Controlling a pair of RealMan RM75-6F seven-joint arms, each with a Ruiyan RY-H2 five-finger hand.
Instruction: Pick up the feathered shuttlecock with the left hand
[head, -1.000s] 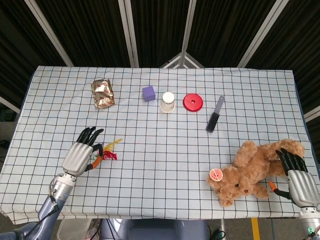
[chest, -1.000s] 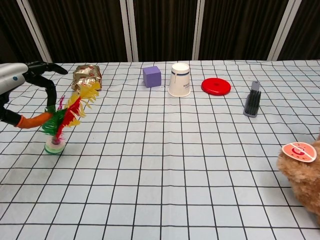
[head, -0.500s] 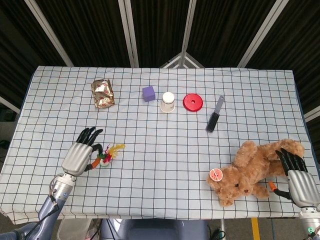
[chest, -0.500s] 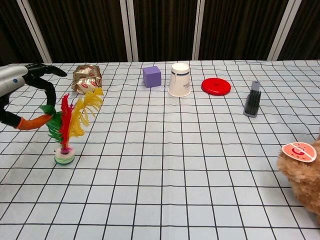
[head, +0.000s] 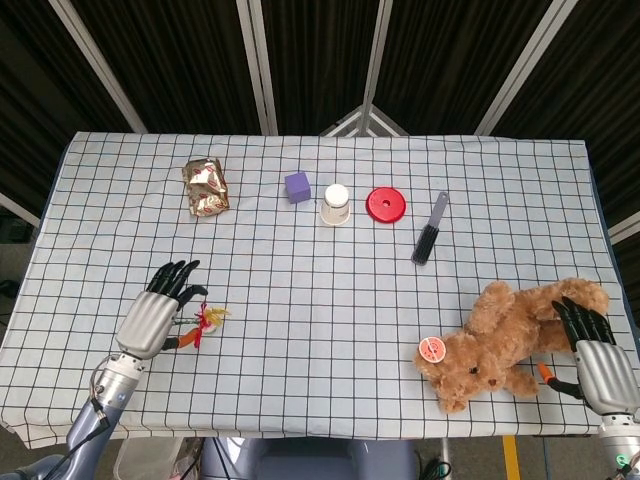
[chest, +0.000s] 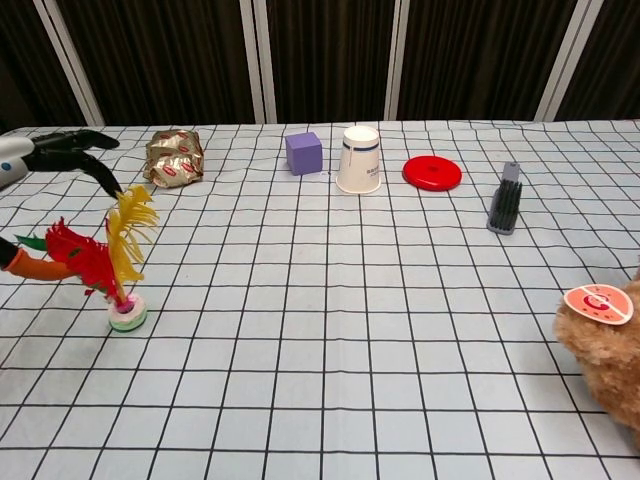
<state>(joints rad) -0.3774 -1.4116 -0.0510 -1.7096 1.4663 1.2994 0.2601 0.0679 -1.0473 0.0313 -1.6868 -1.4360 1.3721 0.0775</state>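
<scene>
The feathered shuttlecock stands on its white and green base on the checked table at the near left, its red, yellow and green feathers leaning left. In the head view the shuttlecock sits just right of my left hand. That hand holds nothing: its dark fingers spread above the feathers and its orange thumb tip reaches the feathers from the left. My right hand lies with its fingers apart at the near right, beside the teddy bear.
A brown teddy bear lies at the near right. Along the far side are a crumpled gold wrapper, a purple cube, a white paper cup, a red disc and a dark brush.
The shuttlecock went from tilted in the left hand's fingers to standing on its base, feathers now leaning left. The left hand opened, staying nearly in place. The right hand stayed still.
</scene>
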